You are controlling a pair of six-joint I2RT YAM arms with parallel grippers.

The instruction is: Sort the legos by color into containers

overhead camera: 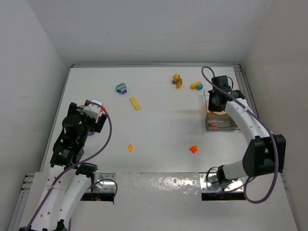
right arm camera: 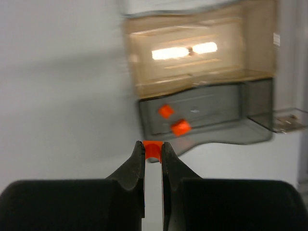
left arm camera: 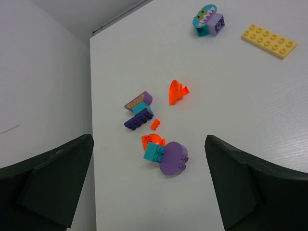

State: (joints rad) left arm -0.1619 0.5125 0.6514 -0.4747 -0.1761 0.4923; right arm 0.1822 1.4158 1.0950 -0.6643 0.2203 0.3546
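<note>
**Now an orange brick sits pinched beside the box**

The right gripper (right arm camera: pixel 153 146) has its fingers drawn almost together, clamped on one small orange brick (right arm camera: pixel 153 149) at the very tips. Just past it stands the clear box (right arm camera: pixel 202 72). Its brownish compartment reflects a lamp, and the grey compartment (right arm camera: pixel 207 108) nearer the fingers holds two loose orange bricks (right arm camera: pixel 181 127).

The left gripper (left arm camera: pixel 149 144) hangs with its fingers wide apart, holding and touching nothing. Four lots lie on the table (left arm camera: pixel 240 125) beneath it:
- a purple and teal clump (left arm camera: pixel 139 110)
- a curved orange piece (left arm camera: pixel 177 91)
- a tiny orange bit (left arm camera: pixel 155 124)
- an orange, teal and round purple clump (left arm camera: pixel 166 155)

Farther out are a teal and purple clump (left arm camera: pixel 208 21) and one flat yellow plate (left arm camera: pixel 268 41).

From above, a yellow and purple clump (overhead camera: pixel 177 80) and a yellow and blue piece (overhead camera: pixel 196 85) lie near the box, towards the far edge. An orange arc (overhead camera: pixel 130 147) and an orange block (overhead camera: pixel 193 148) lie mid-table, well apart from both arms.
</note>
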